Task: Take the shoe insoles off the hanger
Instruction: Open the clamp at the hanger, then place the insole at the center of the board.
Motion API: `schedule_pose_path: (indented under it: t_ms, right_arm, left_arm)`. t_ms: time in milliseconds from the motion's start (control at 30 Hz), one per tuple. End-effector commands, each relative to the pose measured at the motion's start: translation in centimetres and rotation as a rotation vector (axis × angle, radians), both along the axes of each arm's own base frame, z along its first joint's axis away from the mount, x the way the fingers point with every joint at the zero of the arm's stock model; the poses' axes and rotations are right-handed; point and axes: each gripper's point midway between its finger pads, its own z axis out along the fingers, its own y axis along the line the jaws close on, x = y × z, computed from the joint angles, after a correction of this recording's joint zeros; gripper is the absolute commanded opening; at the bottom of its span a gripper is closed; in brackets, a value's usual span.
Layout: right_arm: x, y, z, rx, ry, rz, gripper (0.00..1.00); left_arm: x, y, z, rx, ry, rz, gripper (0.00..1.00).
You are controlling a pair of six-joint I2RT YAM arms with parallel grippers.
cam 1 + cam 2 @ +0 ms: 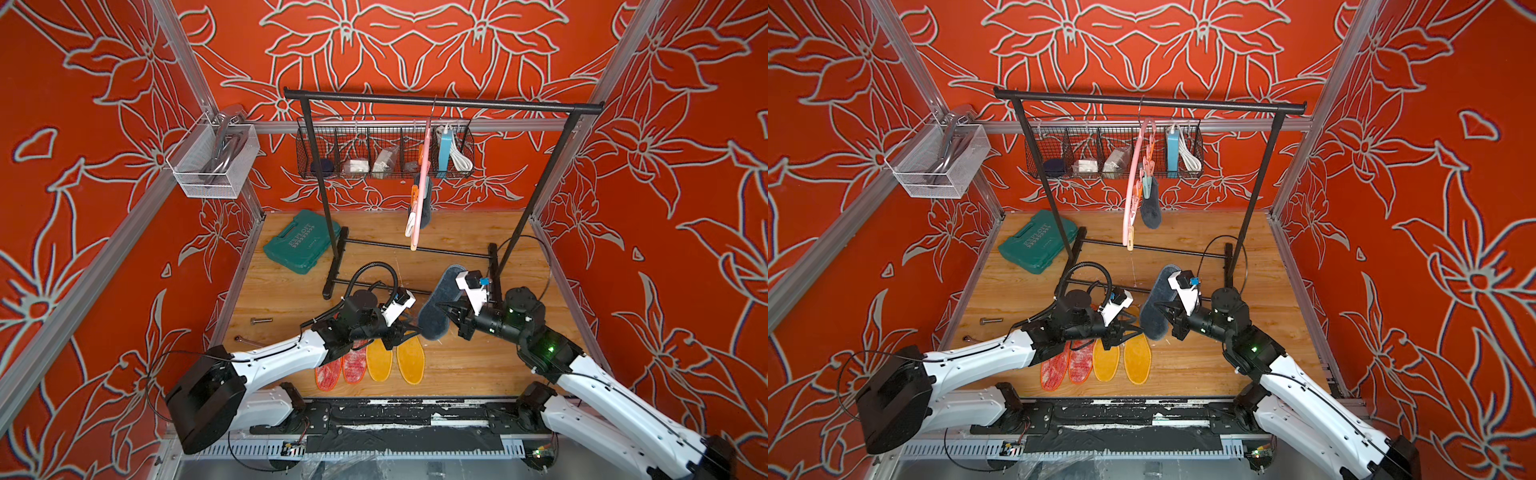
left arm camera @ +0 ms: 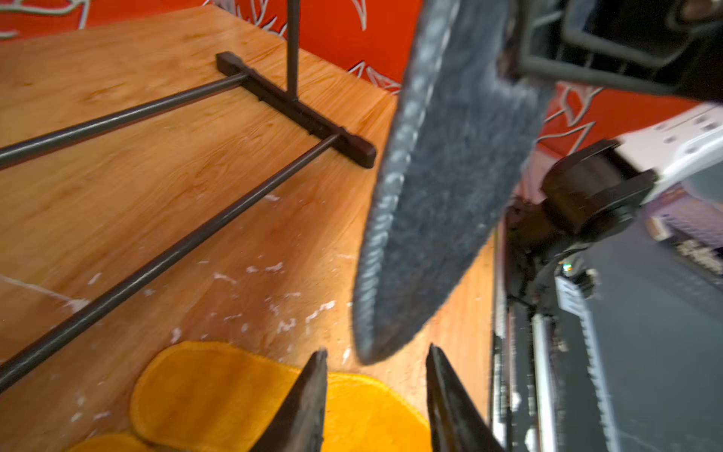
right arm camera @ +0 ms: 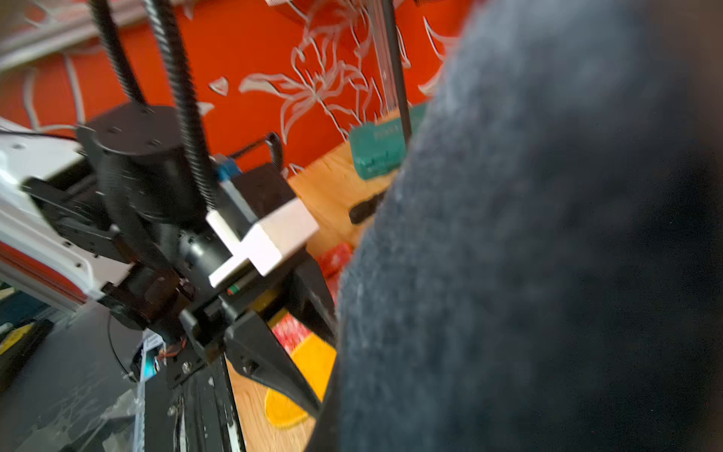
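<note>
Two mottled red-white insoles (image 1: 354, 368) (orange rims showing) and two mustard-yellow insoles (image 1: 379, 362) lie flat, side by side, on the tabletop (image 1: 478, 365). A dark grey insole (image 1: 434, 323) is tilted in the air just beside them, pinched by the fingers of the right gripper (image 1: 441, 308). The second grey insole (image 1: 1151, 208) hangs pegged to the pink hanger (image 1: 1130, 187) under the rack (image 1: 1183, 102).

Legible text is showing in one spot only: the green tool case (image 1: 302, 243) lying on the worktop (image 1: 457, 374) is carrying white lettering reading "EXPLOIT", running slanted across its lid in both top views. A smaller row of white marks is sitting under that word, too small to read. The right wrist view is catching the case (image 3: 377, 154) too, but its lettering is blurring out there.
</note>
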Motion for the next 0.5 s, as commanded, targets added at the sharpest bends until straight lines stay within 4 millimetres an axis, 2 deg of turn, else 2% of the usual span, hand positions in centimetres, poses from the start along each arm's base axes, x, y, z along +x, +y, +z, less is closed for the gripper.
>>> schedule_pose_path:
  t_ms: [0,167,333,467]
  right_arm:
    - [-0.2,-1.8,-3.5,-0.183,0.174,-0.077,0.0]
    - [-0.6,-2.2,-6.7,-0.332,0.339,-0.084,0.0]
    - [-1.6,-1.9,-10.2,-0.425,0.51,-0.043,0.0]
    - [-1.6,-2.7,-13.1,-0.538,0.617,-0.077,0.0]
  left_arm:
    - [1.7,0.9,-0.8,0.028,-0.027,0.109,0.58]
    - [4.1,3.8,-1.1,0.089,-0.078,0.321,0.62]
    - [6.5,8.7,-1.5,0.155,-0.126,0.618,0.81]
    - [6.9,10.0,-1.9,0.188,-0.143,0.681,0.83]
